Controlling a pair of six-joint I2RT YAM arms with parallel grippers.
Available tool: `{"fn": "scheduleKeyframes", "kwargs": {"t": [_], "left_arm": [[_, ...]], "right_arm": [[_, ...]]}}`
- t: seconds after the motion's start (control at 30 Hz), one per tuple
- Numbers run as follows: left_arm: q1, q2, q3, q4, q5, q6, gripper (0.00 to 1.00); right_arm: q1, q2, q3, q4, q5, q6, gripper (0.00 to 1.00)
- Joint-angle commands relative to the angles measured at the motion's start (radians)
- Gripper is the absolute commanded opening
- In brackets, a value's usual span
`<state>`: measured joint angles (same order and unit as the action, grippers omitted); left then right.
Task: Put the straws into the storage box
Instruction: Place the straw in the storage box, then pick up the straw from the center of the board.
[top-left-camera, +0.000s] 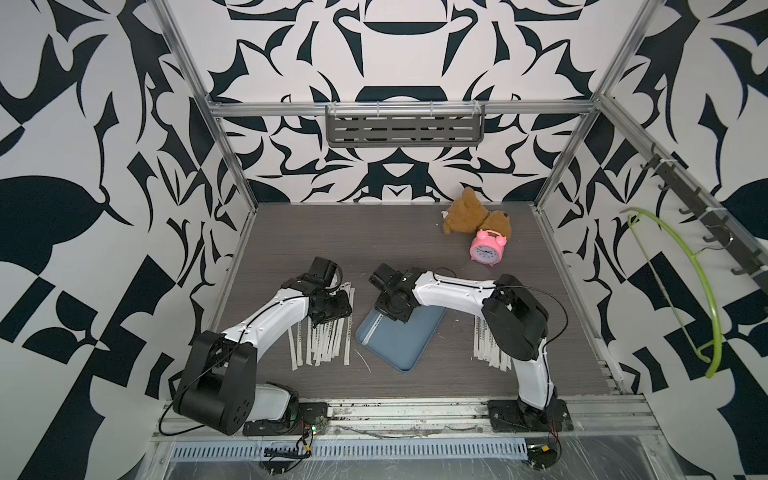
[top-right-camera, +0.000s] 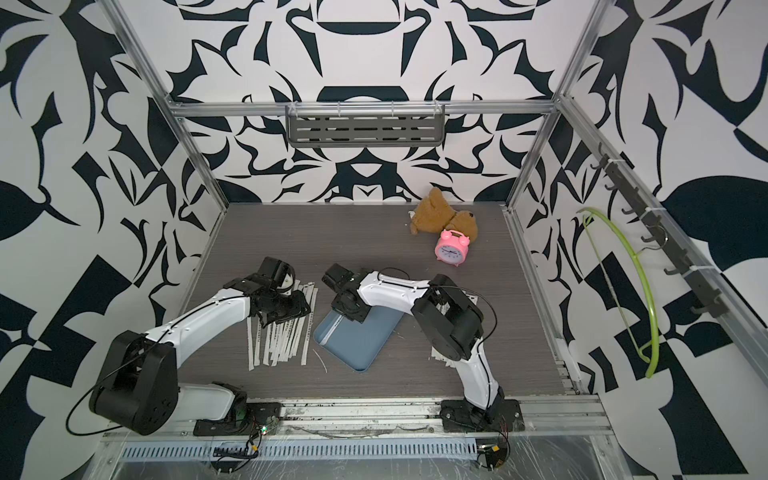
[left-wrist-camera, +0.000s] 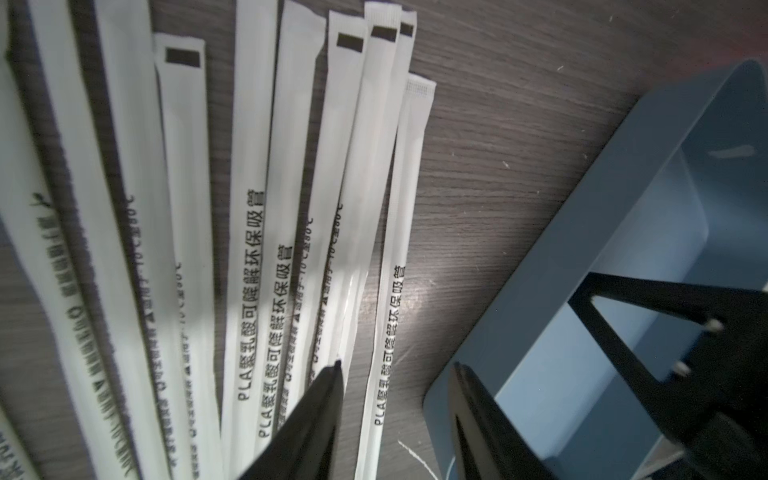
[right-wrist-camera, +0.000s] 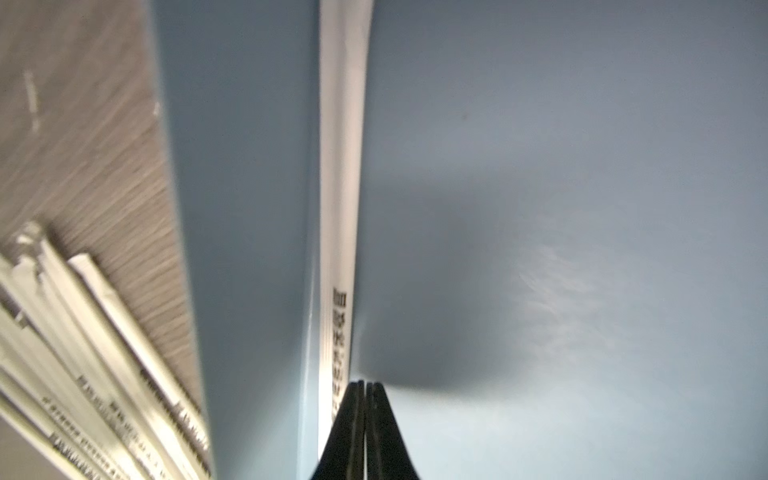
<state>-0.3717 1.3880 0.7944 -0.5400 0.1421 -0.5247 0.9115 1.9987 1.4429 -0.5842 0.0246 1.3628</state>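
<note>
I see one box (top-left-camera: 405, 345) holding one straw (right-wrist-camera: 338, 187), right fingers (right-wrist-camera: 365, 419) closed beside it; left fingers (left-wrist-camera: 316, 415) apart over about twelve straws (top-left-camera: 320, 345); a second pile (top-left-camera: 484, 347) lies right, partly hidden.

A brown teddy bear (top-left-camera: 465, 212) is seen lying at the back of the dark wood-grain tabletop (top-left-camera: 332, 237), and a pink alarm clock (top-left-camera: 487, 249) is stood just in front of it. A grey slotted shelf (top-left-camera: 405, 126) is mounted on the patterned back wall. A green hanger (top-left-camera: 715, 345) is hung from a hook rail (top-left-camera: 690, 195) on the right wall.
</note>
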Motion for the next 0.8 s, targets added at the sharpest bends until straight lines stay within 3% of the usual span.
{"fn": "scheduleKeyframes", "kwargs": {"t": [0.0, 0.3, 0.77], "left_arm": [[-0.010, 0.035, -0.001, 0.002, 0.004, -0.009, 0.43], [-0.068, 0.105, 0.069, 0.005, -0.056, -0.015, 0.36], [-0.119, 0.274, 0.140, -0.019, -0.170, -0.012, 0.22]], "right_arm": [[-0.002, -0.117, 0.002, -0.060, 0.063, -0.077, 0.12], [-0.003, -0.208, -0.030, -0.130, 0.189, -0.155, 0.12], [-0.006, -0.246, -0.056, -0.138, 0.229, -0.176, 0.12]]}}
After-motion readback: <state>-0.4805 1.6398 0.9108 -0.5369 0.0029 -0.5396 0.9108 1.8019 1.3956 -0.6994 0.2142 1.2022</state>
